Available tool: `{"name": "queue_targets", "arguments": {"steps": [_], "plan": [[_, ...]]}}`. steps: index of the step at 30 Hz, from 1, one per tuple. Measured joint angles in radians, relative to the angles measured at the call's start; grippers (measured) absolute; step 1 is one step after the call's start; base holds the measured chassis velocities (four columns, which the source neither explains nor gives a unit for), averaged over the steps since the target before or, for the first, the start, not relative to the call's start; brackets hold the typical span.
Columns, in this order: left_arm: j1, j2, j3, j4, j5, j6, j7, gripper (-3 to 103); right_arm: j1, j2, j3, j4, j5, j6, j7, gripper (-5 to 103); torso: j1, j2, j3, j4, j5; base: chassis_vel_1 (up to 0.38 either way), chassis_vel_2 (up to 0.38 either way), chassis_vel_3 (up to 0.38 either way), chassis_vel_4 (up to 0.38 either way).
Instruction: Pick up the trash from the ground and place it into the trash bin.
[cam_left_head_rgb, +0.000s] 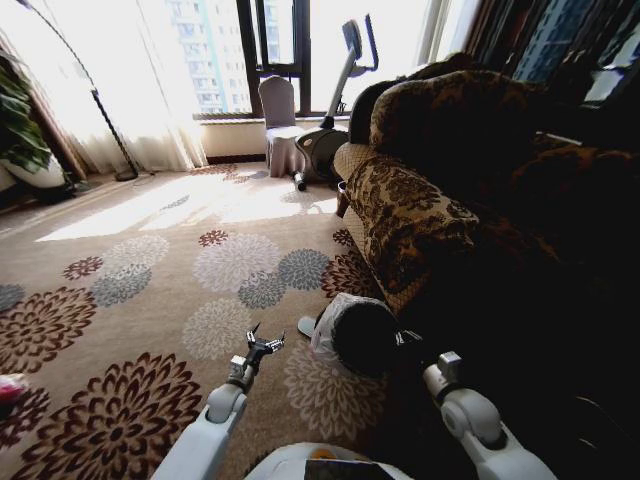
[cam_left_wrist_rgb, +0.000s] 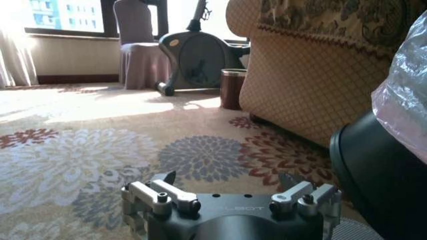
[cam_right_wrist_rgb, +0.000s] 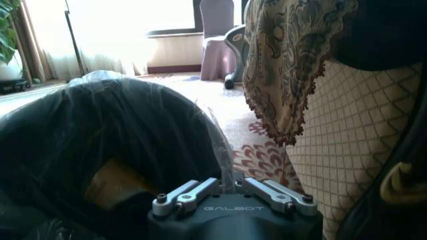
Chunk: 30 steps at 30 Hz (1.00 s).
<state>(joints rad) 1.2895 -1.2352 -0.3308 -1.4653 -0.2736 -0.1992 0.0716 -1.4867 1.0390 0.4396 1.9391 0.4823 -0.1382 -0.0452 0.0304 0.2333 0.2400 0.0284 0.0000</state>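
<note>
Head view: trash bin (cam_left_head_rgb: 362, 335) between left claw (cam_left_head_rgb: 262, 345), spread, empty, and right claw (cam_left_head_rgb: 410, 340), closed

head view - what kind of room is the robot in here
Most likely a home living room: a patterned sofa on a floral carpet, a floor lamp by curtained windows, and an exercise bike near a covered chair.
</note>
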Motion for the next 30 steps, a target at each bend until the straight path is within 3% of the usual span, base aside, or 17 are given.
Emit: {"name": "queue_targets", "arguments": {"steps": [19, 23, 26, 30], "plan": [[0.001, 0.0, 0.0, -0.004, -0.001, 0.0, -0.001, 100, -0.006, 0.002, 0.006, 0.007, 0.0, 0.0, 0.001, 1, 0.0, 0.0, 0.0, 0.0001, 0.0, 0.0, 0.0, 0.0, 0.0], [0.01, 0.008, -0.005, -0.079, -0.022, 0.007, -0.028, 100, -0.075, 0.035, 0.065, 0.094, -0.007, 0.013, 0.017, 1, 0.0, 0.0, 0.0, 0.0002, 0.0003, 0.0, 0.0, 0.0, 0.0], [0.029, 0.021, -0.013, -0.206, -0.058, 0.023, -0.075, 100, -0.171, 0.08, 0.148, 0.224, -0.012, 0.04, 0.047, 1, 0.0, 0.001, 0.0, -0.0005, -0.0011, 0.0, 0.0, 0.0, 0.0], [0.044, 0.032, -0.02, -0.317, -0.092, 0.036, -0.118, 100, -0.199, 0.082, 0.138, 0.263, -0.004, 0.021, 0.062, 1, 0.0, 0.001, 0.0, 0.0001, 0.0003, 0.0, 0.0, 0.0, 0.0]]}}
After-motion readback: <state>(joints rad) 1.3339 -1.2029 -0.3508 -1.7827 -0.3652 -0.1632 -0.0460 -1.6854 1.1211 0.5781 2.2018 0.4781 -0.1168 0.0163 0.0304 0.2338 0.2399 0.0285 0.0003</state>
